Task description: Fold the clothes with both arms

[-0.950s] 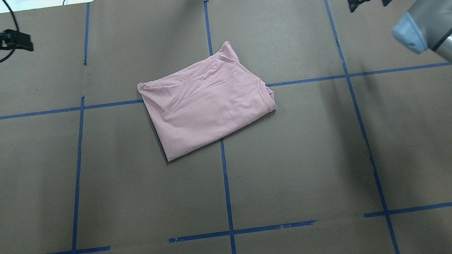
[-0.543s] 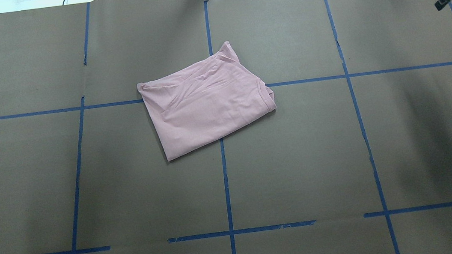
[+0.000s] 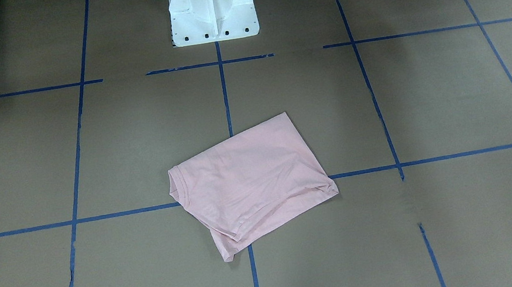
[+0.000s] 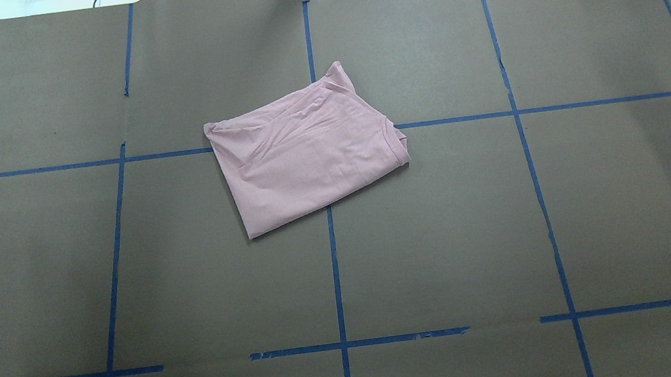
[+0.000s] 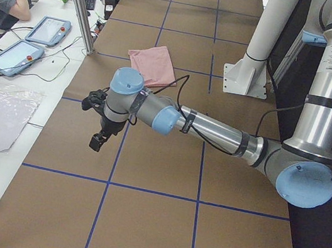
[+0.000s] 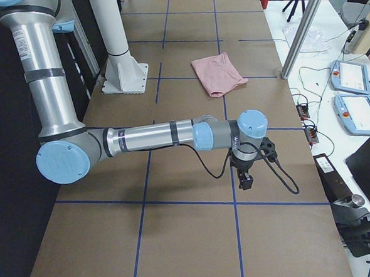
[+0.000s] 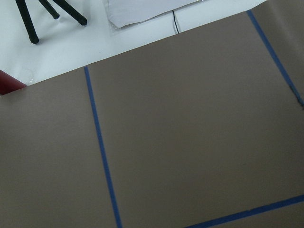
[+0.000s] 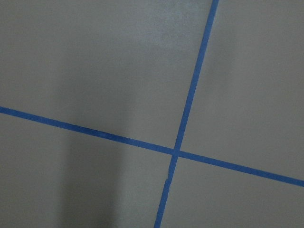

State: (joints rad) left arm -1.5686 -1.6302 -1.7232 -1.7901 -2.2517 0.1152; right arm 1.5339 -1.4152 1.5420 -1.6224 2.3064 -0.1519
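Brown paper-covered desk (image 4: 443,233) with a blue tape grid (image 4: 335,278); white pedestal (image 3: 211,4) at top centre of the front view. Left gripper (image 5: 95,144) hangs over bare desk left of centre in the left side view; right gripper (image 6: 245,182) hangs likewise right of centre in the right side view; both are wide open. Right wrist view shows only paper and tape; left wrist view also shows the white side bench with black tripod legs, a sheet of plastic and a red object. T-shirt (image 4: 306,160) lies just above centre of the overhead frame, a skewed folded rectangle, plain side up, over a tape crossing, well apart from both grippers. Fold looks essentially finished, arms still moving away from the cloth. To do this well, keep both arms wide of the cloth; if tidying, tuck the corner (image 4: 337,73) poking out at the top without dragging the layers.
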